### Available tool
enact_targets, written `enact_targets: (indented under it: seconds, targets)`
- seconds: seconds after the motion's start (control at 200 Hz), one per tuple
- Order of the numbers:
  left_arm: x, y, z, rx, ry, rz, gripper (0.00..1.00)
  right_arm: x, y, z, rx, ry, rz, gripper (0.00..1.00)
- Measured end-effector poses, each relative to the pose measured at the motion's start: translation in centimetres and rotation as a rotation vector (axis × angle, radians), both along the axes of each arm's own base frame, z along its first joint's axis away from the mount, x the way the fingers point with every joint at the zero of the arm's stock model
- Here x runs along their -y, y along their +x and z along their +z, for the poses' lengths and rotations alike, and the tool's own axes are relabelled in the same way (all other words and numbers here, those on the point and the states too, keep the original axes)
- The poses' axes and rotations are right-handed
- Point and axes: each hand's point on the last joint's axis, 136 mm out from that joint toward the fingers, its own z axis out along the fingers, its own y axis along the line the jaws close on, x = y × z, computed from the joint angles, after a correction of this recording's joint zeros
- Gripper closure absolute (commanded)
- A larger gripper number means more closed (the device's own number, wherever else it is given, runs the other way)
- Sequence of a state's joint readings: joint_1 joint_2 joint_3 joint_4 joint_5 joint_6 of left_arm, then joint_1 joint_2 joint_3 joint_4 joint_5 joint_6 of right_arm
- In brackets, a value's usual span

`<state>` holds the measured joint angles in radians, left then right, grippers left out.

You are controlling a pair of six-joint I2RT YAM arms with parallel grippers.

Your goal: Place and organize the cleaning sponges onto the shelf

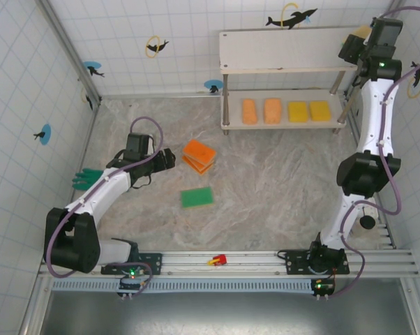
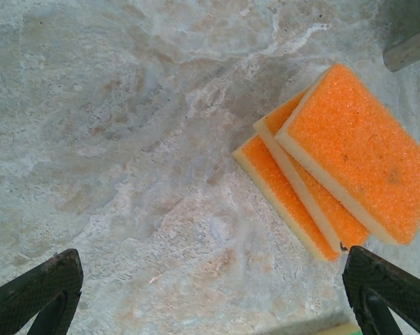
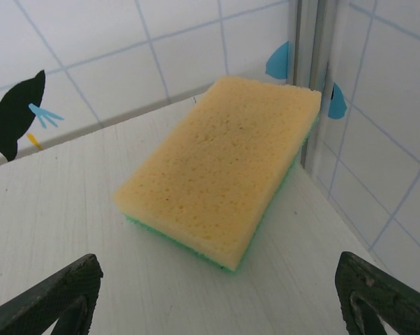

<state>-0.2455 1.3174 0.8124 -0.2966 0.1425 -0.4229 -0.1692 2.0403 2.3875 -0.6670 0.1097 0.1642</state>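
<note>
Sponges (image 1: 199, 155) lie loose on the table (image 1: 287, 181): a green sponge (image 1: 197, 197) nearest us, then an orange stack (image 2: 342, 160) just ahead of our left gripper (image 2: 210, 293), fingers spread. Farther, a row of four (image 1: 273, 110) sits on the shelf's (image 1: 280, 50) lower board. On top, a yellow sponge (image 3: 224, 167) lies free ahead of our right gripper's (image 3: 217, 300) parted fingers.

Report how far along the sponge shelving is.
Done: four sponges, two orange and two yellow, sit in a row on the shelf's lower board; a yellow-and-green one lies on the top board, the open right gripper clear of it. In hand: nothing; the open left gripper hovers by the orange stack. Left: that stack of three and the green sponge on the table.
</note>
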Motion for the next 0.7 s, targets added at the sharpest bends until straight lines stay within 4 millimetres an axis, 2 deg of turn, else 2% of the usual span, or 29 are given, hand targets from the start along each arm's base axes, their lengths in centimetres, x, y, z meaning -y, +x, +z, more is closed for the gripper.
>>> enact_targets:
  seconds: [0.345,0.701]
  targets:
    - [0.1,0.1,-0.3,-0.004,0.0,-0.001,0.03,0.2,0.2,-1.1,-0.06,-0.091,-0.013,0.14]
    - [0.2,0.3,-0.6,-0.008,-0.002,-0.003,0.03,0.6,0.4,-2.2,-0.1,-0.13,-0.018,0.23]
